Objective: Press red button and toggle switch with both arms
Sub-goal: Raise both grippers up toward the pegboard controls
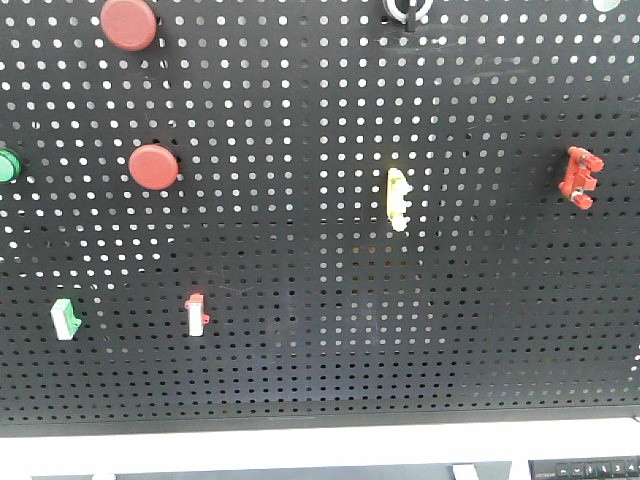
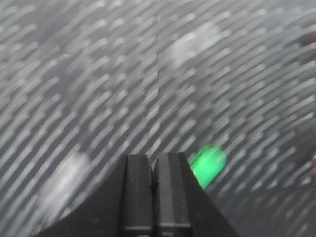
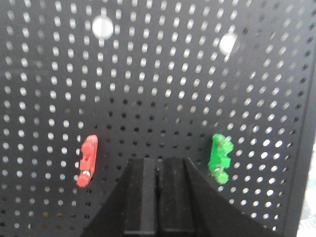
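In the front view, a black pegboard [image 1: 320, 300] carries two round red buttons, one at top left [image 1: 130, 24] and one below it [image 1: 153, 167], and a red toggle switch [image 1: 580, 178] at the right. Neither gripper shows in this view. My left gripper [image 2: 153, 157] is shut and empty; its view is blurred by motion, with a green button [image 2: 208, 165] just to the right of the fingertips. My right gripper [image 3: 158, 161] is shut and empty, facing the board between a red toggle switch [image 3: 88, 160] on its left and a green toggle switch [image 3: 220, 159] on its right.
The board also holds a green button [image 1: 5, 165] at the left edge, a yellow switch [image 1: 398, 198] in the middle, a small green switch [image 1: 65, 318], a red-and-white switch [image 1: 196, 315] and a black knob [image 1: 408, 10] at the top. A white ledge [image 1: 300, 445] runs below.
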Available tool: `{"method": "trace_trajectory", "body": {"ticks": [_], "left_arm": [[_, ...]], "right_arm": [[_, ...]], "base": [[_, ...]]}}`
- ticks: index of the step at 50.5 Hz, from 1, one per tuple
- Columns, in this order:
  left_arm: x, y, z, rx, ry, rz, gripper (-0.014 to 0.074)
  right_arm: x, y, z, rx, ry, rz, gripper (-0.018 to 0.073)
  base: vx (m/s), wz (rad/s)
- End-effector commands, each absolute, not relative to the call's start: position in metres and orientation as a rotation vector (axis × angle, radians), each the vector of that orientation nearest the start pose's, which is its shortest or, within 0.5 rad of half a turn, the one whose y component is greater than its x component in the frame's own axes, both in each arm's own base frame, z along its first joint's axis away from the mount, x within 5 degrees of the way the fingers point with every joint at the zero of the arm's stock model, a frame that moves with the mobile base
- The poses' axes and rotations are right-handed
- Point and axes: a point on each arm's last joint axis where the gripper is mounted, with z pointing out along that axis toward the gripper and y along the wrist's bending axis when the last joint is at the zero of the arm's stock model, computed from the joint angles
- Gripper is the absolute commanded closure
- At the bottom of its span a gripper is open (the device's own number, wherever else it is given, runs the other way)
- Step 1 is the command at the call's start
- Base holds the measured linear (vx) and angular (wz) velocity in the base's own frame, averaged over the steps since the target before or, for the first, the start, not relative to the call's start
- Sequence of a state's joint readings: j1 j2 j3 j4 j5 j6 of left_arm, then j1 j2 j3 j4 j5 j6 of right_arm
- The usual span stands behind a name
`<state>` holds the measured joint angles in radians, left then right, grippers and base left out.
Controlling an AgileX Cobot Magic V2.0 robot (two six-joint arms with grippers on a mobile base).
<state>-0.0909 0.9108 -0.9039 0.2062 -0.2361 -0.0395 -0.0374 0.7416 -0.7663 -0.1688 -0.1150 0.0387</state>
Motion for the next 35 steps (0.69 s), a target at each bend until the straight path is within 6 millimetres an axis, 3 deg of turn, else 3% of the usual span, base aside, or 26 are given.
{"method": "trace_trajectory", "body": {"ticks": [1, 9, 21, 35], "left_arm": [[0.187, -0.048, 0.479, 0.337, 1.026, -0.028, 0.0594], [0.203, -0.081, 0.499, 0.432, 1.010, -0.149, 0.0594], [0.226, -0.105, 0.519, 0.456, 1.048, -0.176, 0.0594], [0.259, -0.116, 0.514, 0.457, 1.138, -0.156, 0.0594]], "right_arm": [[0.150, -0.003, 0.433, -0.088, 1.204, -0.126, 0.0570], [0.149, -0.002, 0.435, -0.090, 1.177, -0.124, 0.0570], [0.147, -0.002, 0.438, -0.093, 1.144, -0.122, 0.0570], [0.147, -0.001, 0.440, -0.095, 1.122, -0.120, 0.0570]], "base": [[0.00, 0.00], [0.00, 0.00], [0.00, 0.00], [0.00, 0.00]]}}
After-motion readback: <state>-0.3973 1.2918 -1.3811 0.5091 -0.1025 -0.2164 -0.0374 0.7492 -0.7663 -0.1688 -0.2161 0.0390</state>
